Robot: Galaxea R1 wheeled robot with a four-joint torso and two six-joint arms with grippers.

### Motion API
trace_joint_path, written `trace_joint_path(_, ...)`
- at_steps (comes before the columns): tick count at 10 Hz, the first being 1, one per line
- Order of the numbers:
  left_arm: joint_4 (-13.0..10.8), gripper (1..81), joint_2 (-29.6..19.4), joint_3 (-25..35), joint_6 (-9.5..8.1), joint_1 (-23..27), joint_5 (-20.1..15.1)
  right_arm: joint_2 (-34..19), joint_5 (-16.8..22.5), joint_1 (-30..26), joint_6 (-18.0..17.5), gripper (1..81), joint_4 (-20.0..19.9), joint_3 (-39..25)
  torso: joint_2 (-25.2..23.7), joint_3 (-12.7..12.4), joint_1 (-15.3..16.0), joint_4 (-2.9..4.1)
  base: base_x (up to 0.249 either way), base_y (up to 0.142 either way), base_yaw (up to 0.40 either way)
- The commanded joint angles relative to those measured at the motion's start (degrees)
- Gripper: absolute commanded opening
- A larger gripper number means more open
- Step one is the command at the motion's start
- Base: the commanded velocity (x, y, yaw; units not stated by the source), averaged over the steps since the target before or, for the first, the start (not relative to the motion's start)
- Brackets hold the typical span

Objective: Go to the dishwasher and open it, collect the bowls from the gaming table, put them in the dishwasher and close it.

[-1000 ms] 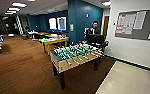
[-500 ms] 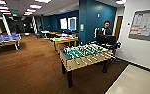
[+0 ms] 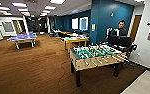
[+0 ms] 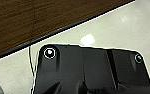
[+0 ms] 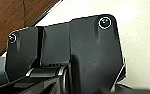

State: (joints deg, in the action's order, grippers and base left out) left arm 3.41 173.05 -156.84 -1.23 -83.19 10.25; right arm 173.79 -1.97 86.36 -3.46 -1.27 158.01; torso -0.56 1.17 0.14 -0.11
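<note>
Brown carpet [image 3: 28, 67] covers most of a wide open office room, meeting a pale hard floor [image 3: 143, 85] along a dark strip at the near right corner. Ceiling light panels [image 3: 19, 4] run back over the room, and a deep teal wall [image 3: 108, 20] stands at the middle right, with a white wall [image 3: 148, 45] beside it.

Nearest on the carpet stands the table-football table [image 3: 96, 58], its green field crossed by rods whose handles stick out along the near edge; a dark cable [image 3: 62, 72] trails over the carpet just beside its left legs. Behind it, against the teal wall, a person [image 3: 120, 28] stands at a dark control rig [image 3: 121, 41]. Further back, the gaming table [image 3: 76, 40], with its yellow edge, carries colourful items too blurred to name; the bowls cannot be made out there. Well apart on the left of the carpet stands a blue table-tennis table [image 3: 23, 37].

Both wrist views look down past the robot's dark plate onto the pale floor and the edge of the brown carpet. Whether the jaws of either gripper are open or closed, or hold anything, cannot be told.
</note>
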Motion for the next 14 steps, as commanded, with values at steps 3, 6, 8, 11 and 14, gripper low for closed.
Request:
trace_joint_path(3, 0.3, 81.1, -0.1, -0.2, 0.26, 3.3, -2.4, -0.1, 2.8, -3.1, 0.0, 81.1, 0.2, 0.1, 0.0, 0.0, 0.0, 0.00, 0.000, 0.000, 0.296)
trace_joint_path(6, 0.3, 81.1, -0.1, -0.3, 0.18, 3.3, -2.4, -0.1, 2.8, -3.1, 0.0, 81.1, 0.2, 0.1, 0.0, 0.0, 0.0, 0.00, 0.000, 0.000, 0.296)
trace_joint_path(8, 0.3, 81.1, -0.1, -0.4, 0.26, 3.3, -2.4, -0.1, 2.8, -3.0, 0.0, 81.1, 0.2, 0.1, 0.0, 0.0, 0.0, 0.00, 0.000, 0.000, 0.297)
trace_joint_path(11, 0.3, 81.1, -0.1, -0.4, 0.26, 3.3, -2.4, 0.0, 2.8, -3.1, 0.0, 81.1, 0.2, 0.1, 0.0, 0.0, 0.0, 0.00, 0.000, 0.000, 0.296)
trace_joint_path(14, 0.3, 81.1, -0.2, -0.4, 0.26, 3.3, -2.4, 0.0, 2.8, -3.2, 0.0, 81.1, 0.2, 0.1, 0.0, 0.0, 0.0, 0.00, 0.000, 0.000, 0.296)
